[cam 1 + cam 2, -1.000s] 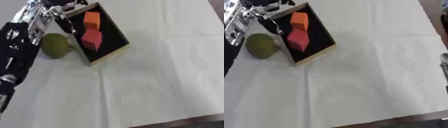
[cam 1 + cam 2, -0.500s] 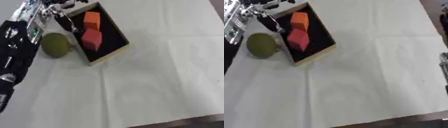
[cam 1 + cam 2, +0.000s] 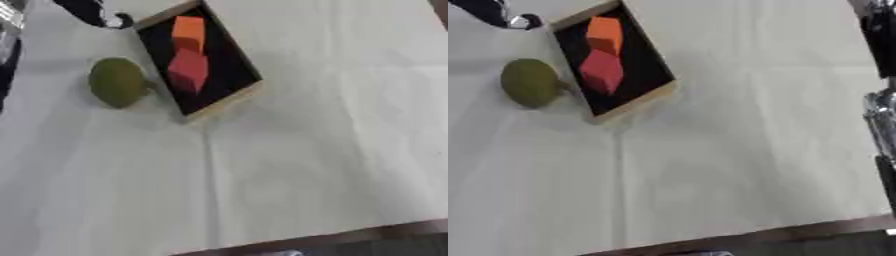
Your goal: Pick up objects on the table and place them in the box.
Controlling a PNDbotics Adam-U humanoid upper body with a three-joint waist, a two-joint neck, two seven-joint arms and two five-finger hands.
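A wooden box (image 3: 229,103) with a black inside lies askew at the upper left of the white cloth. An orange block (image 3: 188,31) and a red block (image 3: 186,72) lie in it. A round green fruit (image 3: 115,82) sits on the cloth just left of the box, close to its wall. Only a dark part of my left hand (image 3: 92,11) shows at the top left corner, above the fruit and apart from the box's far corner. Black and silver parts of my right hand (image 3: 879,107) run along the right edge of the right eye view, far from the box.
The white tablecloth (image 3: 324,150) spreads over the middle and right, with faint creases. The table's dark front edge (image 3: 350,240) crosses the bottom.
The camera has shifted, so the whole picture sits differently. My left arm has drawn back up and to the left, away from the box and the fruit. The blocks and the fruit stay put.
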